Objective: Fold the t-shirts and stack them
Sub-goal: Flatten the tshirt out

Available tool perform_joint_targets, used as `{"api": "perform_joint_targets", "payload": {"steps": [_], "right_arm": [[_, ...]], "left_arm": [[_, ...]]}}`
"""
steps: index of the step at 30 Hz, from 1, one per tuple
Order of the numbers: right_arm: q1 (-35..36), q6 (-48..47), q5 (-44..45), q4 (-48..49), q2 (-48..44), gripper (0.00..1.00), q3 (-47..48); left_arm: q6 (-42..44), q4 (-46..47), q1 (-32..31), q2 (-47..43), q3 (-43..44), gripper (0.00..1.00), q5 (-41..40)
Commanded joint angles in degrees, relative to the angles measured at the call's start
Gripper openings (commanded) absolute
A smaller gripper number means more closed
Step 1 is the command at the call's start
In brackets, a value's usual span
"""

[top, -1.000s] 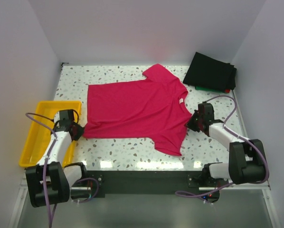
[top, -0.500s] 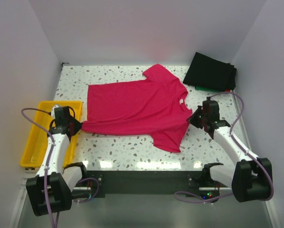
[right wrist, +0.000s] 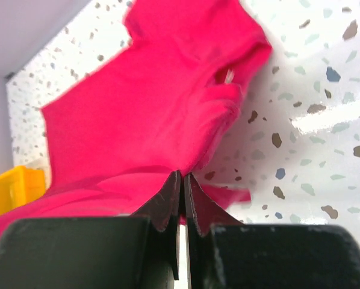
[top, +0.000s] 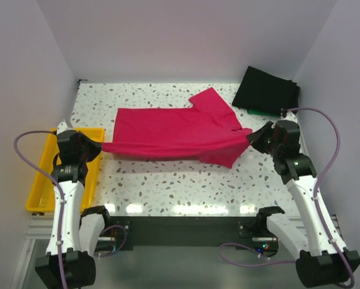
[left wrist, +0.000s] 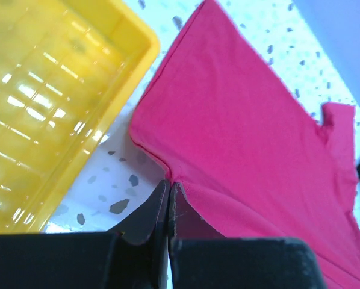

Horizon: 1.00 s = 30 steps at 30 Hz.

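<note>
Plain crimson-pink cloth t-shirt [top: 174, 129] lay stretched just right of the yellow plastic tray [top: 38, 186], its near edge lifted. The left gripper [top: 99, 147] and right gripper [top: 251, 137] were clamped on its near corners. The first fold seemed in hand, and the next move called for lifting both corners higher, until the shirt hangs from the grippers.

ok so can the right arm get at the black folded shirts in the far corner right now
Probably not yet. The black shirts lie just beyond the right tool, with nothing visibly between them, but that tool is shut on the pink shirt and would have to let go first.
</note>
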Motion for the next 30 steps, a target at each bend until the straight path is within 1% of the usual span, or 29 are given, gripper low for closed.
{"api": "perform_joint_targets", "payload": {"steps": [1,5,6,7,8,9,11,12,15,16,19,20,21,22,23,24,25,26,27,28,29,30], "right_arm": [[-0.1,-0.5,2.8,-6.3,-3.5,0.0,7.8],[-0.1,-1.2,4.7,-13.6,-6.6,0.0,16.6],[-0.1,-1.4,5.3,-14.7,-7.8,0.0,20.5],[-0.1,-1.6,5.7,-15.7,-8.2,0.0,22.5],[-0.1,-1.7,6.3,-17.5,-8.6,0.0,24.4],[-0.1,-2.2,6.8,-18.6,-9.0,0.0,28.4],[-0.1,-3.1,8.8,-21.2,-9.0,0.0,32.7],[-0.1,-4.0,9.8,-21.9,-8.8,0.0,36.8],[-0.1,-4.9,12.8,-22.5,-7.4,0.0,42.9],[0.0,-5.0,13.2,-21.8,-6.6,0.0,43.7],[-0.1,-5.0,12.7,-17.6,-2.8,0.0,44.5],[0.0,-5.0,12.4,-15.0,-1.6,0.0,44.4],[-0.1,-5.2,12.2,-13.2,-0.5,0.0,43.6],[-0.1,-5.4,12.0,-11.0,0.8,0.0,42.9],[-0.1,-5.5,11.9,-6.2,3.2,0.0,42.1],[-0.1,-5.5,11.6,-3.6,4.8,0.0,40.7],[-0.1,-5.6,11.3,-0.8,6.4,0.0,40.2],[-0.1,-5.6,10.8,4.5,10.0,0.0,39.9],[-0.1,-5.4,9.9,7.3,11.9,0.0,39.7],[-0.1,-5.1,9.4,10.1,13.8,0.0,40.1],[-0.1,-5.1,9.3,14.1,16.4,0.0,40.8],[-0.1,-5.0,9.1,15.2,21.0,0.0,44.4]], "left_arm": [[2.1,-0.3,0.8,-3.8,6.2,0.0,3.1],[2.2,-4.0,0.7,-6.4,13.5,0.0,4.5],[2.3,-5.9,0.7,-6.9,17.1,0.0,4.6],[2.2,-6.7,0.7,-7.8,19.0,0.0,4.6],[2.4,-7.7,0.8,-8.1,23.1,0.0,4.6],[2.4,-9.4,0.7,-8.4,25.2,0.0,4.5],[2.3,-10.6,0.7,-8.7,28.8,0.0,4.4],[2.1,-11.3,0.7,-8.6,31.9,0.0,4.3],[0.9,-10.8,0.7,-7.4,35.9,0.0,4.5],[0.1,-10.5,0.6,-6.7,36.4,0.0,4.5],[-1.4,-7.9,0.8,-2.6,37.2,0.0,3.8],[-2.0,-5.9,0.7,-2.0,35.3,0.0,3.9],[-2.7,-1.7,0.8,-1.1,34.4,0.0,4.7],[-3.7,0.3,0.7,1.6,33.9,0.0,5.4],[-4.3,2.7,0.7,3.1,32.9,0.0,5.9],[-5.1,7.5,0.6,4.9,32.5,0.0,6.6],[-6.2,10.1,0.7,8.7,32.2,0.0,8.1],[-6.6,12.6,0.7,10.9,32.5,0.0,8.6],[-7.6,18.1,0.7,13.0,32.7,0.0,9.2],[-8.2,20.3,0.8,17.4,33.3,0.0,9.5],[-8.6,22.2,0.7,19.9,35.8,0.0,9.9],[-9.1,24.9,0.6,22.5,37.8,0.0,10.8]]}}
